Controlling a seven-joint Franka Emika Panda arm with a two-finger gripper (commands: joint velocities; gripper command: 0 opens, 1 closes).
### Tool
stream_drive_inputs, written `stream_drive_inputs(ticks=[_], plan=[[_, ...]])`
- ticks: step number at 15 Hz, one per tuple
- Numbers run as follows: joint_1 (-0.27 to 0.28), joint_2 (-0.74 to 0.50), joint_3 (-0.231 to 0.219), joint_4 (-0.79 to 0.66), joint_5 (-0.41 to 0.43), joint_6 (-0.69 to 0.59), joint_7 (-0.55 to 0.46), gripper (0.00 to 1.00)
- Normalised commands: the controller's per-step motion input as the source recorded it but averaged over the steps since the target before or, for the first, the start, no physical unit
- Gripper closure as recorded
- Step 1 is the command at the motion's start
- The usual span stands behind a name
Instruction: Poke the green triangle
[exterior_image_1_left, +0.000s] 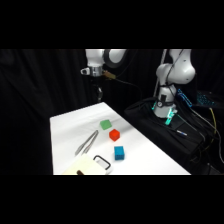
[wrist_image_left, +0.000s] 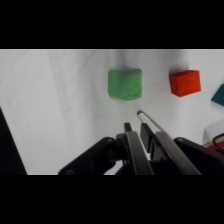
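Overhead, a white robot arm's gripper hangs well above the far end of a white table, with dark black curtains behind it and all around. Seen from the wrist, its two fingers rise side by side from the bottom edge, close together with only a thin gap between them, and nothing is held.

Below the gripper and a little toward the camera in the side view lies the green triangle, a small bright green block resting flat on the white surface. From the wrist, the green triangle sits just beyond the fingertips, apart from them. Just beside it, farther from the gripper, is a red block, and beyond that a blue cube. Metal tongs lie on the table on the other side of the blocks; one tip of the tongs shows right next to the fingers in the wrist view. A black handle-like loop rests at the near end of the table. Off the table, beside the arm's base, a dark platform holds cables.
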Motion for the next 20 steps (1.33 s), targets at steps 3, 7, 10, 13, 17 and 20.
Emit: stream_drive_inputs(ticks=[3,7,10,13,17,20], plan=[[-0.051,0.13,0.023,-0.09,0.217,0.26,-0.19,0.99],[-0.08,0.16,0.049,-0.09,0.224,0.29,-0.21,0.98],[-0.119,0.23,0.091,-0.05,0.24,0.31,-0.26,0.98],[-0.164,0.27,0.141,0.0,0.276,0.3,-0.25,0.98],[-0.225,0.29,0.216,0.07,0.315,0.29,-0.28,0.98],[-0.285,0.3,0.269,0.16,0.334,0.24,-0.28,0.98]])
